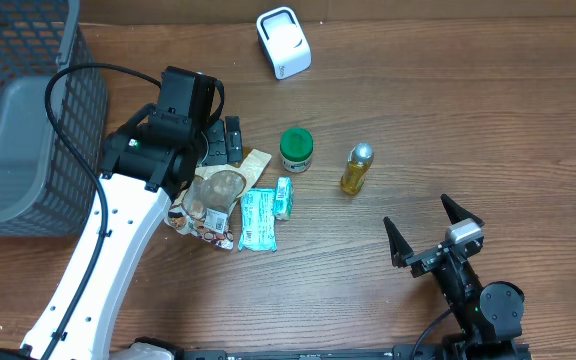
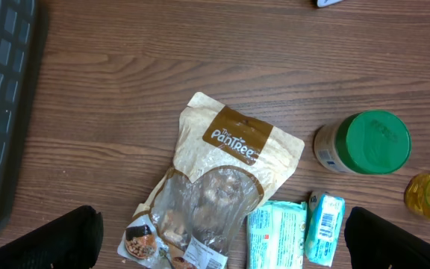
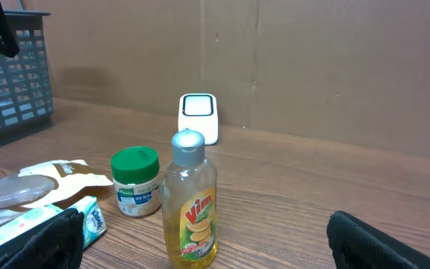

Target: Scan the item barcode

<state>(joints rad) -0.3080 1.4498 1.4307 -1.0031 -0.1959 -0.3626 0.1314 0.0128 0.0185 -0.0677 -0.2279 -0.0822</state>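
- The dark mesh basket sits well off to the left gripper's left, and the frame edge cuts it off, so only part of the inside can be seen.
- The left gripper hangs with its jaws spread wide and nothing in them. Its own camera only catches the fingers as dark blurry corners.
- The pouch lies flat right under that gripper. From overhead the arm covers part of it. In the wrist view its bottom end runs out of frame, and the little white label there is too small to read.
- Two teal packets lie just beside the pouch, also cropped at the bottom.
- The white scanner stands at the far edge, well apart from both grippers.
- The green-lidded jar and the yellow bottle stand near each other, straight ahead of the right gripper.
- The right gripper is also wide open and empty, low over the near right of the table.
- The table is brown wood grain, with a plain brown cardboard wall behind it.
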